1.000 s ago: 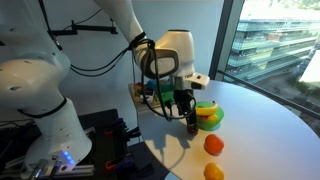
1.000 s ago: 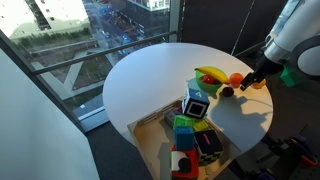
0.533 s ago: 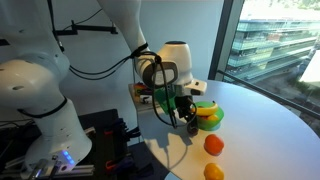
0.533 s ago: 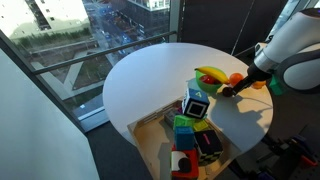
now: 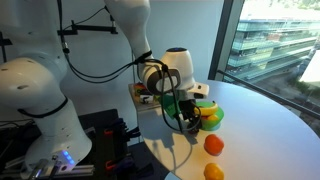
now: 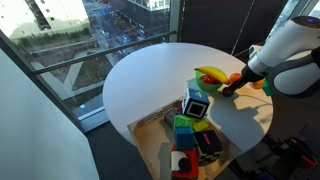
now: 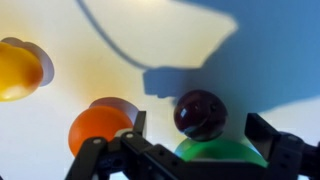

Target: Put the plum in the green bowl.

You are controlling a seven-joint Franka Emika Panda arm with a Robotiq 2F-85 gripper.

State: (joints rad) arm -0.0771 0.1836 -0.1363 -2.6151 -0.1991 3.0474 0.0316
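One plum framed, not yet pinched.
I see the gripper (image 7: 196,118) spread wide, the plum (image 7: 202,110) sitting untouched between its fingers, just beside the green bowl (image 7: 215,153). Next I'd close, lift, then carry it over. The bowl is mostly cut off here, and both exterior views leave the plum indistinct.

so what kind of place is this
Likely an upper-floor office or lab: floor-to-ceiling windows look down on city buildings, and a robot arm stands at a round white table.
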